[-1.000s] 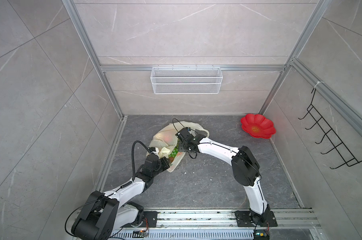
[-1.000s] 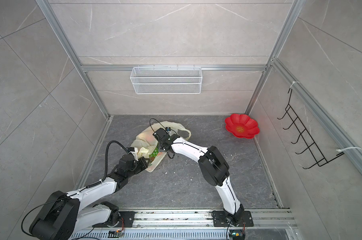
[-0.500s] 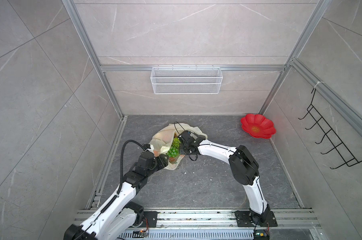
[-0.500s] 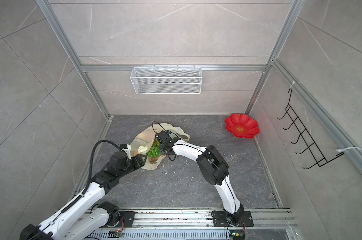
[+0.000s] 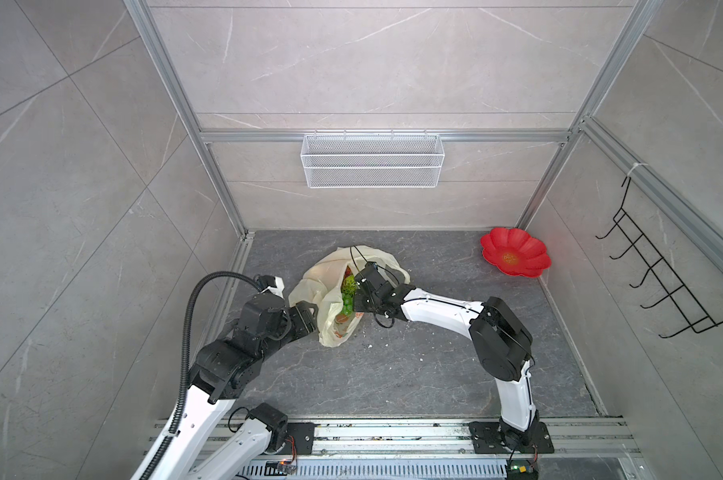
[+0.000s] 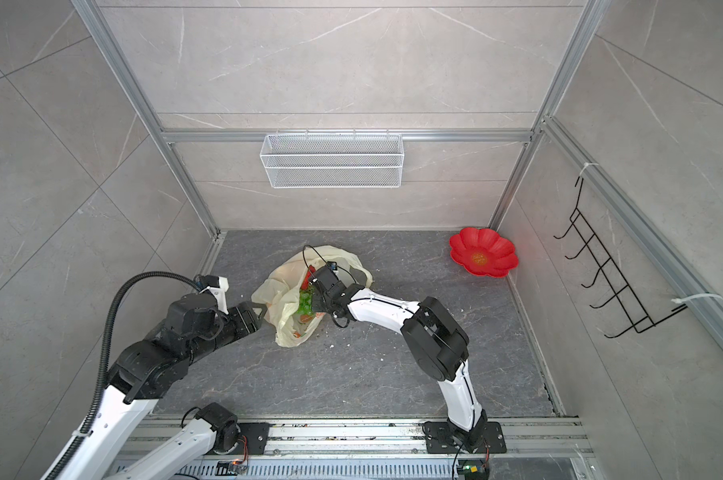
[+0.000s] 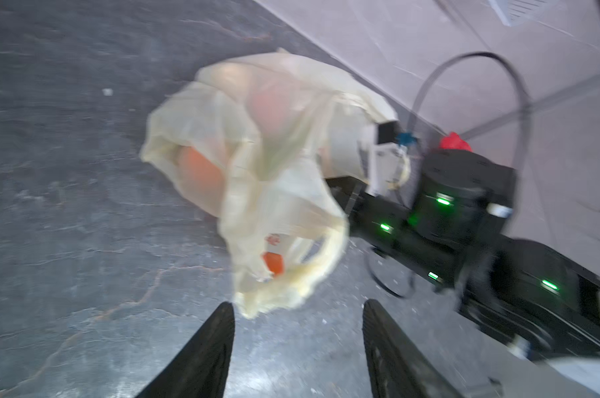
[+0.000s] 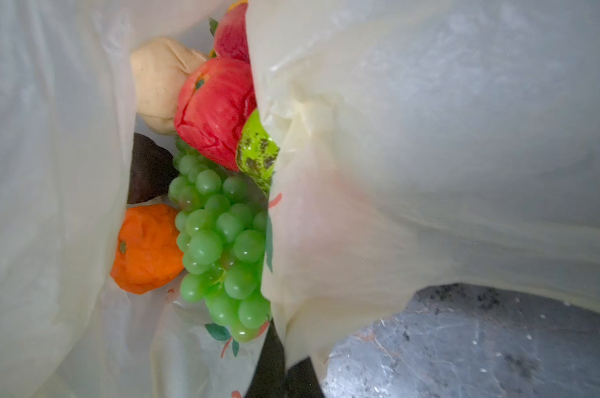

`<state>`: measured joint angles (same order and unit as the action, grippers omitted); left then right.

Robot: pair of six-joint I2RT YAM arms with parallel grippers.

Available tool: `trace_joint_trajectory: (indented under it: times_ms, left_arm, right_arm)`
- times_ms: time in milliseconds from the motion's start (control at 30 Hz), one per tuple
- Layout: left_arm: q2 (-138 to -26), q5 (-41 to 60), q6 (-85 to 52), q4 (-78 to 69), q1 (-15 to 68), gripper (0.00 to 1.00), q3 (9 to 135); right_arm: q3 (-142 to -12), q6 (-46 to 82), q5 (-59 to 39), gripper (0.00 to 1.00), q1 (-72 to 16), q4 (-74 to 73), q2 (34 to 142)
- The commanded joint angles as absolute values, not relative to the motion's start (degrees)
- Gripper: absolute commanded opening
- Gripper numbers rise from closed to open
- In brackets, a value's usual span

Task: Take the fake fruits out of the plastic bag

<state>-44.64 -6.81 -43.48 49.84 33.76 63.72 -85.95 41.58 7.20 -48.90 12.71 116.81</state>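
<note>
The thin, crinkly pale-yellow translucent plastic bag point(image 5: 328, 291) sits left of centre on the dark grey stone table point(image 5: 393, 374). The right gripper point(image 8: 281, 374) is closed, pinching the bag's rim. Inside lie the fake fruits: a green grape bunch point(image 8: 219, 241), a glossy orange point(image 8: 147, 248) and a beige ball point(image 8: 159, 82). The left gripper point(image 7: 297, 306) stands wide, holding nothing, with the bag's lower corner just ahead of its tips.

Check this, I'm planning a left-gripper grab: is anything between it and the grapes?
Yes, the wall of the bag. The open left gripper faces it from outside, while the grapes lie inside, behind that film.
</note>
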Motion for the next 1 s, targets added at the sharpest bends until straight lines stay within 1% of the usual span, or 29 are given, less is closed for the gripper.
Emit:
trace_joint_trajectory:
  times_ms: [0,100,167,267,333,400,567,700,767,833,967]
  left_arm:
    - [-49.38,-11.27,-43.18,53.43,41.95,0.62,69.03]
    - [-55.20,-12.57,-43.91,52.12,46.87,0.62,70.48]
    - [-56.45,-12.77,-45.11,49.85,47.23,0.60,69.16]
    - [-57.80,-11.44,-46.90,44.75,47.25,0.55,65.70]
    - [-59.54,-11.81,-48.17,43.33,47.21,0.47,64.64]
    - [-61.53,-13.18,-49.01,42.74,47.04,0.42,63.76]
    - [-64.87,-13.77,-49.34,40.74,43.16,0.39,60.77]
    - [-68.58,-16.53,-48.19,40.70,36.84,0.35,58.46]
    - [-69.97,-18.33,-47.32,39.47,33.75,0.36,57.35]
    - [-70.25,-18.38,-46.06,36.40,30.65,0.39,56.20]
    - [-73.46,-16.72,-43.64,31.55,26.04,0.52,56.49]
  right_arm:
    - [-84.19,41.56,7.39,0.05,-48.95,10.21,114.36]
    - [-84.06,41.58,7.78,0.05,-48.84,10.22,114.01]
    - [-83.86,41.57,7.83,0.05,-48.92,10.27,113.76]
    - [-83.14,41.73,7.91,0.05,-48.95,10.01,113.21]
    - [-82.50,41.79,7.99,0.05,-48.95,9.54,112.73]
    - [-81.87,41.92,8.33,0.05,-48.90,9.17,112.18]
    - [-80.21,42.28,8.88,0.05,-48.87,8.30,110.81]
    - [-78.86,42.36,8.80,0.05,-48.95,7.56,109.69]
    - [-78.43,42.36,8.55,0.05,-48.93,7.31,109.16]
    - [-77.91,42.29,8.26,0.05,-49.07,6.88,108.85]
    - [-77.39,42.52,8.37,0.05,-49.91,6.35,109.31]
